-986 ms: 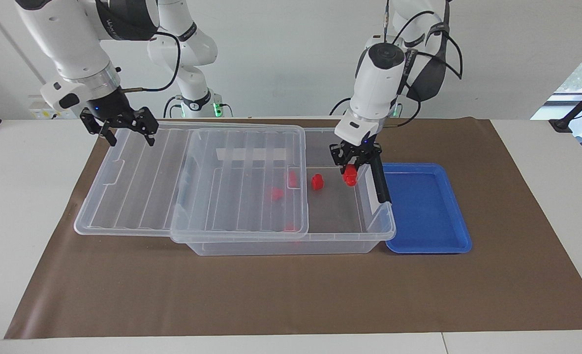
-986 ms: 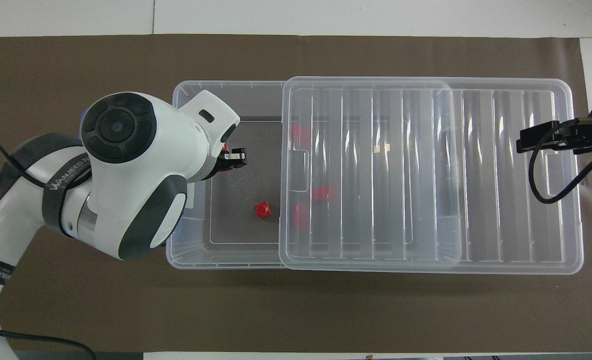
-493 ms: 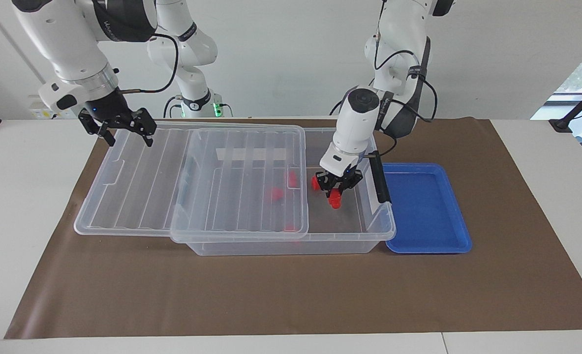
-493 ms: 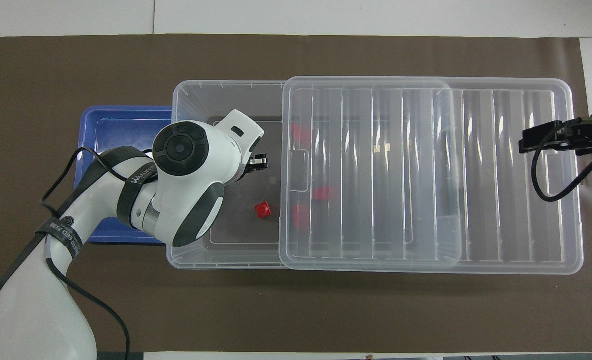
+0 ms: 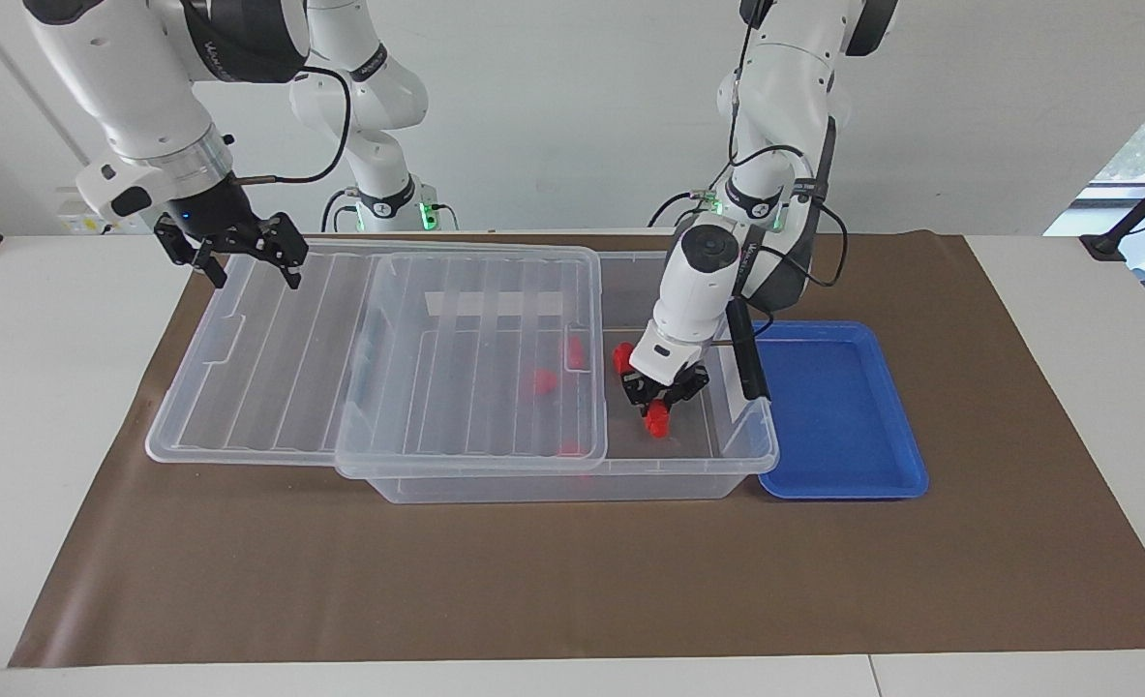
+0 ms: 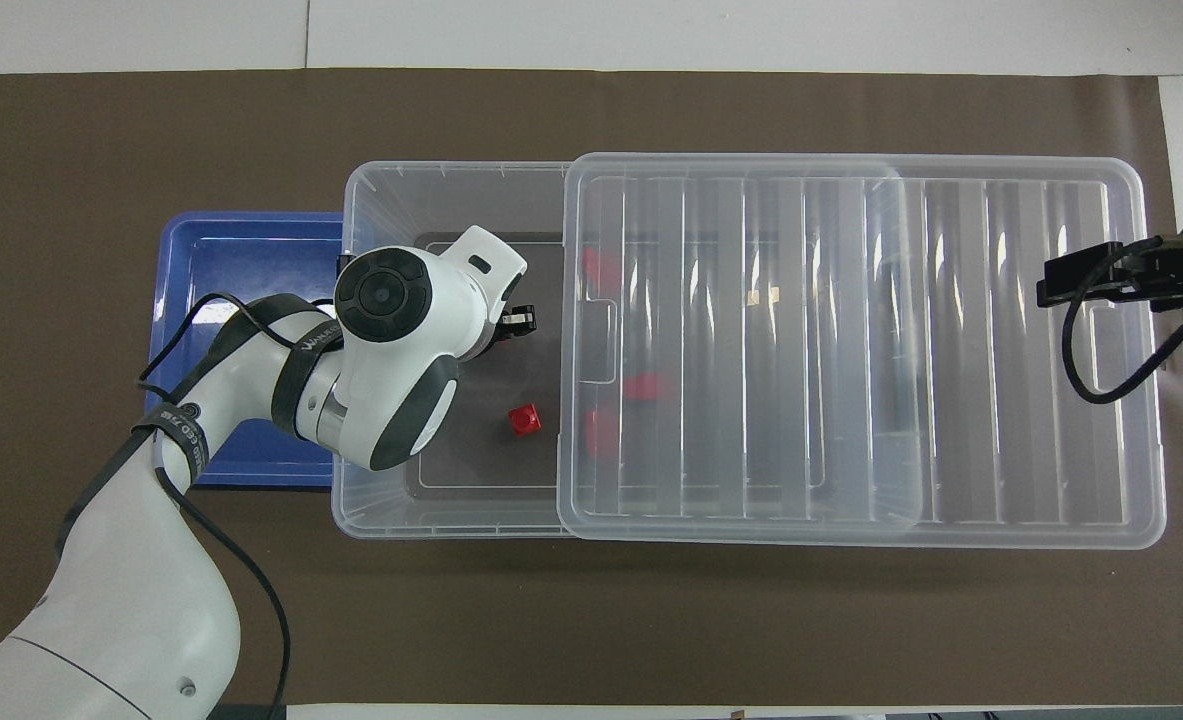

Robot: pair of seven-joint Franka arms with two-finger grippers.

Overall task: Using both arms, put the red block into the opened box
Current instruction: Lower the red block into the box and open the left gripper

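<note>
Centre-right of facing view: left tool (image 5: pixel 664 399) has dropped from rim height down inside box (image 5: pixel 572 479), clamped on red block (image 5: pixel 658 419), now near box floor. Block not yet let go. Another block (image 6: pixel 525 420) loose on floor; more under slid-back lid (image 5: pixel 378 348). Blue tray (image 5: pixel 838 407) bare. Upper left: right tool (image 5: pixel 243 254) waits over lid end, fingers spread, holding nothing. Judgement: release due next.
</note>
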